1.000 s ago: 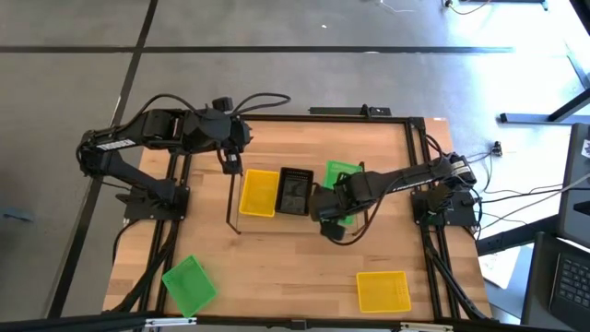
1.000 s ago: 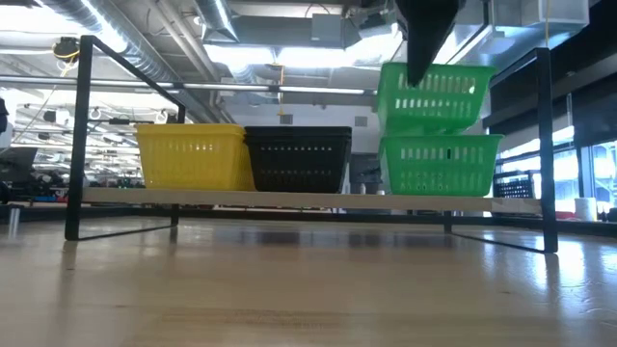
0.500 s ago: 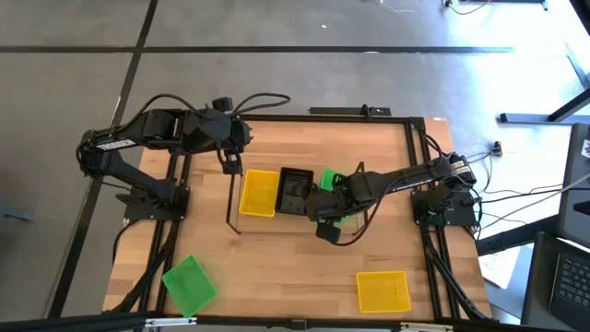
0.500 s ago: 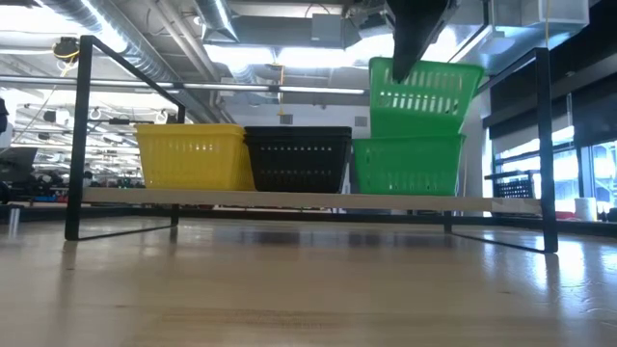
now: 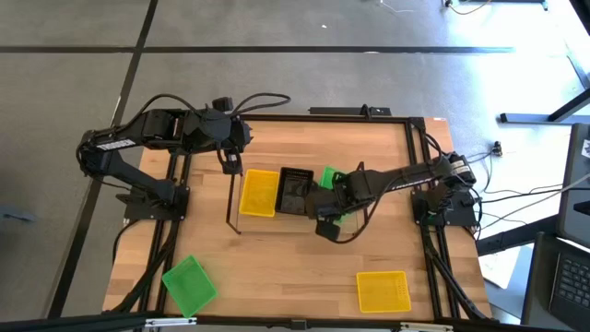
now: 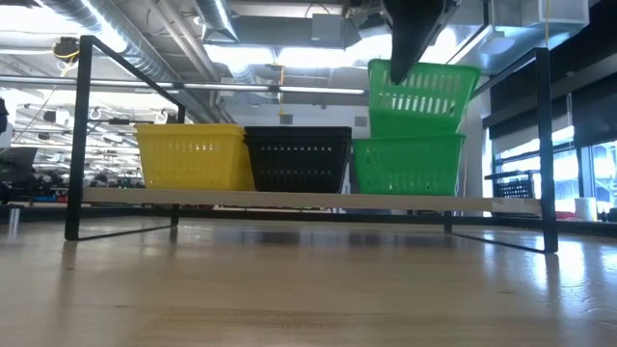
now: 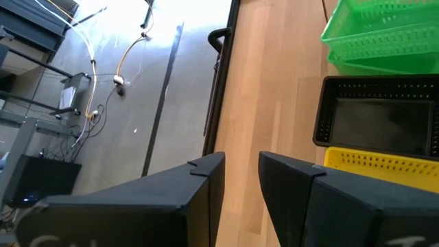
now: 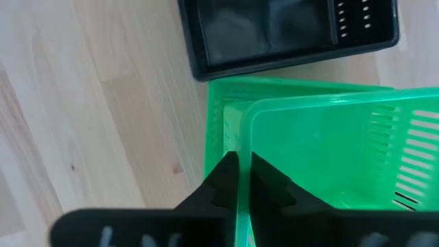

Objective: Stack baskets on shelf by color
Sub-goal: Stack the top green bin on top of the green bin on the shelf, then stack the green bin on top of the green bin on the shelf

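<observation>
Nearest us on the tabletop lie one loose green basket at left and one loose yellow basket at right. Farther, the shelf carries a yellow basket, a black basket and a lower green basket; our right gripper is clamped on the tilted upper green basket above it. Our left gripper waits apart, far-left.

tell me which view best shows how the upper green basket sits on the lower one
The low view: the upper green basket rides tilted, not nested, above the lower green basket, right gripper on its wall. The right wrist view shows both green baskets' rims close up; the high view mostly hides it; the left wrist view shows offset rims.
</observation>
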Motion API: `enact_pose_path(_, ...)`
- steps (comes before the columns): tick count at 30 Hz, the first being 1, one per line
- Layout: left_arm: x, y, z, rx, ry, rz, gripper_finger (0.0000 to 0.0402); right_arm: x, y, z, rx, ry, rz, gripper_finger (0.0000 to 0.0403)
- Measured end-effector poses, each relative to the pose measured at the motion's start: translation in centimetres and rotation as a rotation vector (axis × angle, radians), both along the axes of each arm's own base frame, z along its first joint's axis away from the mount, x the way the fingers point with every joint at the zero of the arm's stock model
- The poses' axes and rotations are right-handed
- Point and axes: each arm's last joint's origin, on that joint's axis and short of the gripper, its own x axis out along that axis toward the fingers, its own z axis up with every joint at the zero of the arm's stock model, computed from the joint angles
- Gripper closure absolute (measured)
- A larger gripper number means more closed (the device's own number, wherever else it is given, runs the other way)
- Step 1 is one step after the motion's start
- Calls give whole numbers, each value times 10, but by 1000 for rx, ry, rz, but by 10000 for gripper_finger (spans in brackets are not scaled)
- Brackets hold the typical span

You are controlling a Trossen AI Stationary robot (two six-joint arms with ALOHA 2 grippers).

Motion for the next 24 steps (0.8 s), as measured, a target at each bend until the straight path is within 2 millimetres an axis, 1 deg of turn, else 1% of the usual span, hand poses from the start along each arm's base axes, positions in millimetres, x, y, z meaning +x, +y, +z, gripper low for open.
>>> enact_pose_path(5, 0, 0, 0, 0, 0, 0, 319, 1, -2, 0, 6, 2, -2, 348)
enact_pose_path(12, 0, 0, 0, 0, 0, 1, 319, 1, -2, 0, -9, 12, 73, 309)
enact_pose_path(21, 0, 0, 0, -3, -3, 3, 319, 1, -5, 1, -18, 17, 118, 303)
enact_pose_path(24, 0, 0, 0, -17, -12, 14, 319, -1, -7, 5, -22, 10, 131, 303)
